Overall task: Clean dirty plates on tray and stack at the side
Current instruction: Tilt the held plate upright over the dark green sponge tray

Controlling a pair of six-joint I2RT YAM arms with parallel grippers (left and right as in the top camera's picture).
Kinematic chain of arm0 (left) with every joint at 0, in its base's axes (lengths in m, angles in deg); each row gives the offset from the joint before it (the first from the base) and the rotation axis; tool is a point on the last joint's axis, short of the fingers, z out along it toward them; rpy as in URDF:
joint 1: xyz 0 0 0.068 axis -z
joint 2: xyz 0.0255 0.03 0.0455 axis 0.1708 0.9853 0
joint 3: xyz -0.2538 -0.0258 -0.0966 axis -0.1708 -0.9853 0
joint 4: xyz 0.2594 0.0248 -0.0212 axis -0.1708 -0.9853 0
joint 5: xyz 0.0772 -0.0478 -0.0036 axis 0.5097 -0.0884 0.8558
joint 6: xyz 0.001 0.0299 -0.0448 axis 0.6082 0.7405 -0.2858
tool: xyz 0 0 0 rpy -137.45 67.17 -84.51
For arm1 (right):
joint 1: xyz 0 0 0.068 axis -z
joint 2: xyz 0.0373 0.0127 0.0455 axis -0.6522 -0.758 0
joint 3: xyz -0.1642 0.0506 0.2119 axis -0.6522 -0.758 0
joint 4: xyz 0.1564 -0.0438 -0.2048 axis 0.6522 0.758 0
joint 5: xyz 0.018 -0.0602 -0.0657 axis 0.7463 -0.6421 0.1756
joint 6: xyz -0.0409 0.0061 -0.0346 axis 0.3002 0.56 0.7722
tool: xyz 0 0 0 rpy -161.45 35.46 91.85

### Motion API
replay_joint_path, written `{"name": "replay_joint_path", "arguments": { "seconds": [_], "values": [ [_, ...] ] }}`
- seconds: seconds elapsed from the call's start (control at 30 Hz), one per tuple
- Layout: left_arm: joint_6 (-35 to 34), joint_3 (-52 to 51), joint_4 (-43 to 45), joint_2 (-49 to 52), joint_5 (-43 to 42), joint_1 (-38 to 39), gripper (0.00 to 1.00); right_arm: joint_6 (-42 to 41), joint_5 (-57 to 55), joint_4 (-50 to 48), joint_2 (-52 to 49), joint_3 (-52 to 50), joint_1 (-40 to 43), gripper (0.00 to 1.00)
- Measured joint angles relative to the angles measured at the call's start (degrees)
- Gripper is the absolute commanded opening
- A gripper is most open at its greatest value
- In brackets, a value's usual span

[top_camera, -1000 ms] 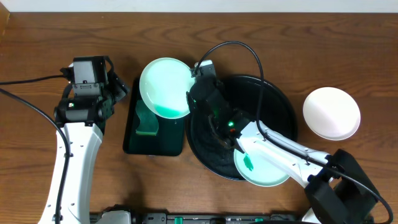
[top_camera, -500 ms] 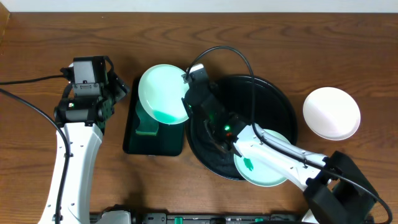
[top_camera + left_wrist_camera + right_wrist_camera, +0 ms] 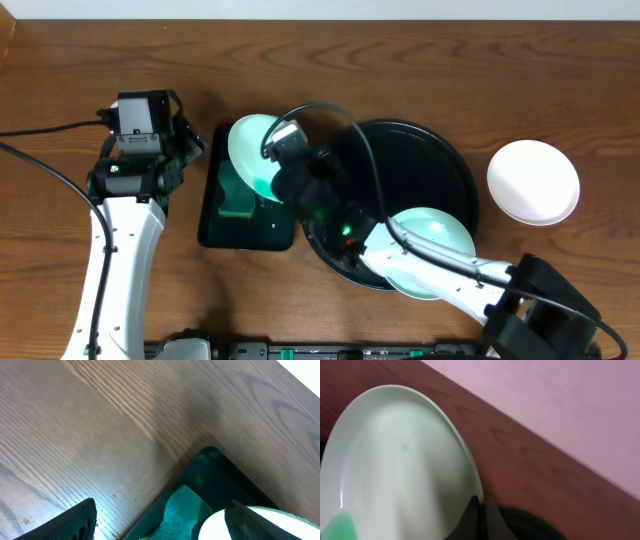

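My right gripper (image 3: 279, 170) is shut on the rim of a pale mint-green plate (image 3: 250, 152). It holds the plate steeply tilted over the small rectangular tray. In the right wrist view the closed fingertips (image 3: 481, 504) pinch the plate (image 3: 395, 455) at its edge, and a green smear shows at the lower left. A second mint plate (image 3: 432, 240) lies on the round black tray (image 3: 455, 160), partly under my right arm. A white plate (image 3: 533, 182) rests on the table at the right. My left gripper (image 3: 192, 148) (image 3: 160, 522) hangs open and empty left of the rectangular tray.
The rectangular black tray (image 3: 215, 232) (image 3: 222, 467) holds a green sponge (image 3: 236, 195) (image 3: 182, 510) under the tilted plate. Cables run across the table's left side and loop above the round tray.
My right gripper has swung the mint plate left and tipped it more on edge over the rectangular tray. The left arm has not moved.
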Motion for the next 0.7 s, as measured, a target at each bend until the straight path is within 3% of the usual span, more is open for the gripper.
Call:
{"name": "replay_joint_path", "arguments": {
  "seconds": [0.4, 0.7],
  "values": [
    [0.0, 0.0, 0.0, 0.0, 0.0, 0.0, 0.82, 9.6, -9.5, -1.4, 0.0, 0.0, -5.0, 0.01],
    [0.0, 0.0, 0.0, 0.0, 0.0, 0.0, 0.82, 19.5, -15.5, -8.9, 0.0, 0.0, -8.2, 0.01]
  ]
}}
